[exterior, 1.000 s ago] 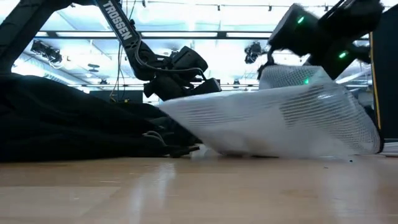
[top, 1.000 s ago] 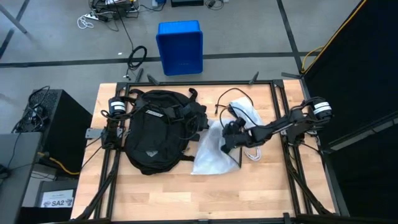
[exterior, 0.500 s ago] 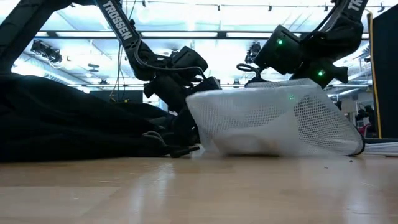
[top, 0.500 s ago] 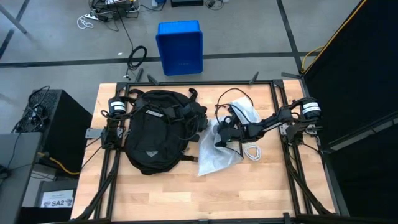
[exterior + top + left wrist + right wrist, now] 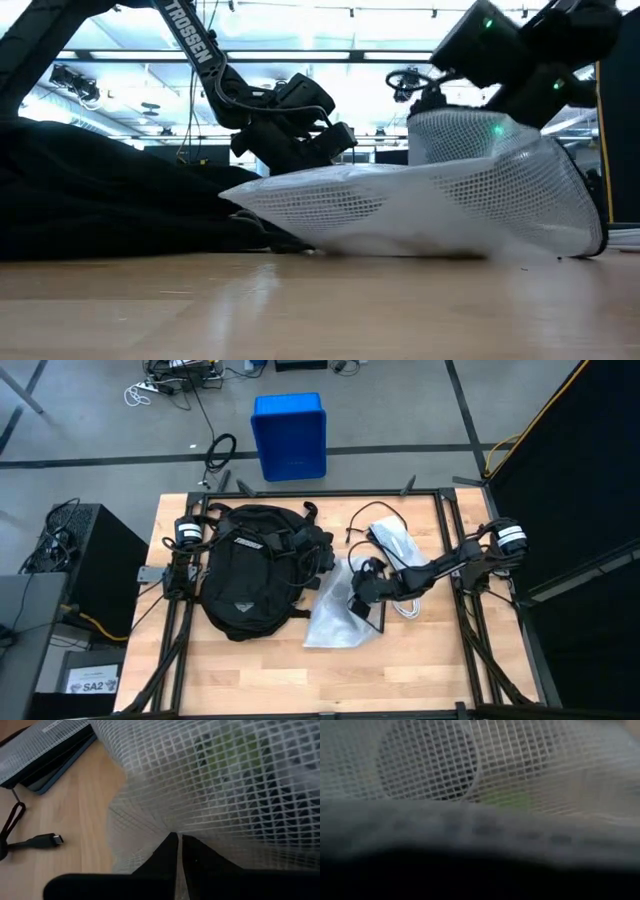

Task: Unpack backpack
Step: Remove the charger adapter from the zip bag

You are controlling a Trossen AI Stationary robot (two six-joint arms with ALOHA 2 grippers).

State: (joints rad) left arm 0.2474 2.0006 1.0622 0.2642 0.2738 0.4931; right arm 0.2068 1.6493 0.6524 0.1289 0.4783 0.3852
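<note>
Beside backpack (image 5: 252, 570), mesh bag (image 5: 335, 612) under right claw (image 5: 362, 592).

Even, bright overhead light falls on the wooden table (image 5: 260, 670) in the high view, with only soft, short shadows beside the backpack (image 5: 250, 570). In the low view, ceiling strip lights (image 5: 330, 55) glare behind the backpack, leaving it a near-black mass with no detail; the nearest tabletop is blurred. The white mesh bag (image 5: 485, 765) fills the right wrist view, badly out of focus, dark along one edge.
</note>
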